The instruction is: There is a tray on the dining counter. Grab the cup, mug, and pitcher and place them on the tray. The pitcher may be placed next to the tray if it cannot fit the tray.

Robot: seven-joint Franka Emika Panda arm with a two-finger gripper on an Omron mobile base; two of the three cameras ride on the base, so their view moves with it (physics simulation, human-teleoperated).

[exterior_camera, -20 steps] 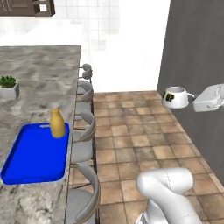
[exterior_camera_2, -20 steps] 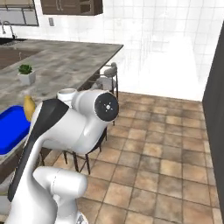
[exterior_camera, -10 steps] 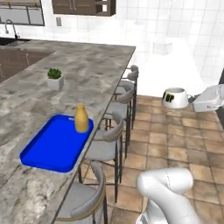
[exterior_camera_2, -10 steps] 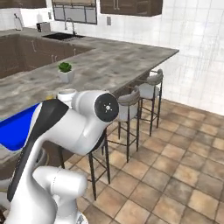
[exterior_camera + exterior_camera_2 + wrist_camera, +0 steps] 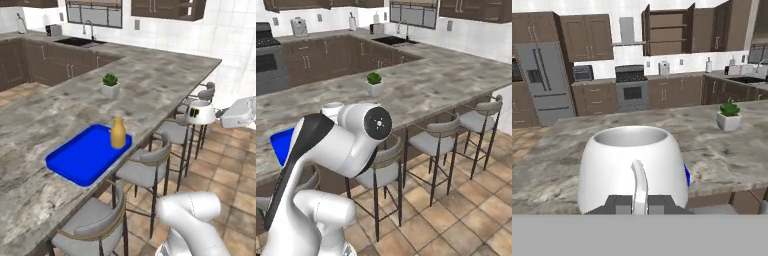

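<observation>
Tray [image 5: 85,155]: bright blue, flat on the counter [image 5: 45,125] near its stool-side edge, well to the left of the pincer and lower than it; a blue corner also shows in the right base view past the arm, and a blue sliver past the mug's right flank in the hand view.
Pitcher [image 5: 118,133]: yellow-orange, upright on the tray's far right corner, left of the pincer and well apart from it.
Potted plant [image 5: 110,85]: small green plant in a white pot, on the counter beyond the tray, left of the pincer.
Stools [image 5: 150,167]: a row along the counter's edge, between the tray and the pincer, lower than the pincer.
Mug [image 5: 200,112]: white, light grey inside, upright, held in the air over the stools and tiled floor, off the counter, touching the pincer on its left end.
Pincer [image 5: 639,204]: clamped together on the mug's handle; in the hand view the two dark tips sit either side of the handle at the mug's base.
Cup: cannot tell where it is.
</observation>
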